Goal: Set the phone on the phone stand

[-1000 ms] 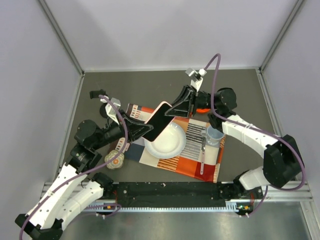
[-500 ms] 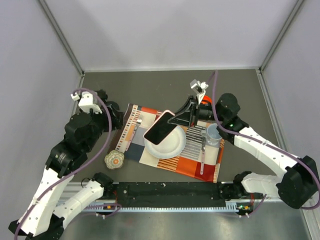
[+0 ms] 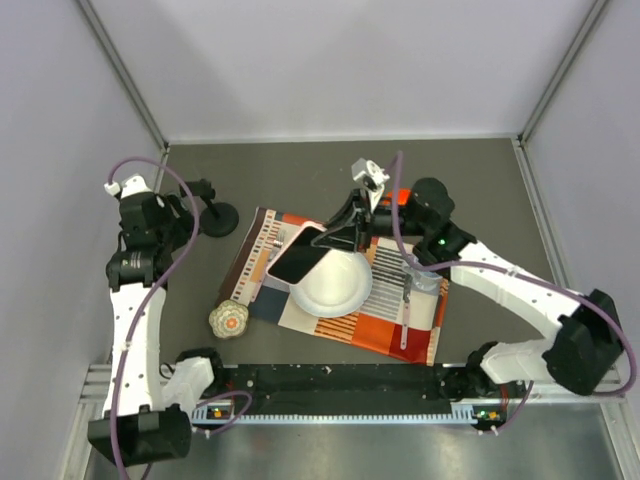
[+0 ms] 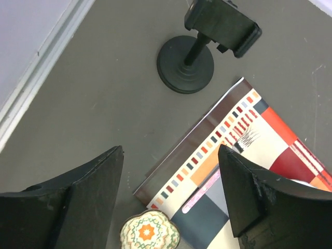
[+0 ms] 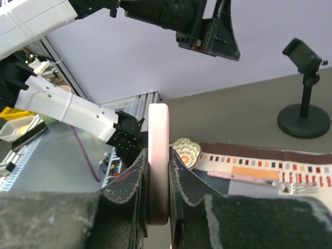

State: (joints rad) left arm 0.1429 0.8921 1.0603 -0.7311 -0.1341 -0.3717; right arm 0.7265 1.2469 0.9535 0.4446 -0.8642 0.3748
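The phone [image 3: 297, 254], black screen with a pale pink edge [image 5: 158, 124], hangs tilted over the placemat and the plate's left rim. My right gripper [image 3: 335, 235] is shut on its upper end, and the right wrist view shows both pads pressed on its faces [image 5: 158, 154]. The phone stand [image 3: 218, 217] is black with a round base and stands on the bare table left of the mat; its base [image 4: 185, 65] and its holder [image 4: 223, 26] show to the right of my left wrist. My left gripper [image 4: 171, 153] is open and empty, raised left of the stand [image 5: 304, 119].
A striped placemat [image 3: 390, 322] carries a white plate [image 3: 335, 290], a mug [image 3: 428, 268] and cutlery [image 3: 406, 300]. A small patterned dish [image 3: 229, 320] sits off the mat's left corner [image 4: 150, 233]. Grey walls close in on the left, back and right.
My left gripper has let go of the phone, opened and pulled back to the far left, uncovering the stand. My right gripper has carried the phone leftward and lower.
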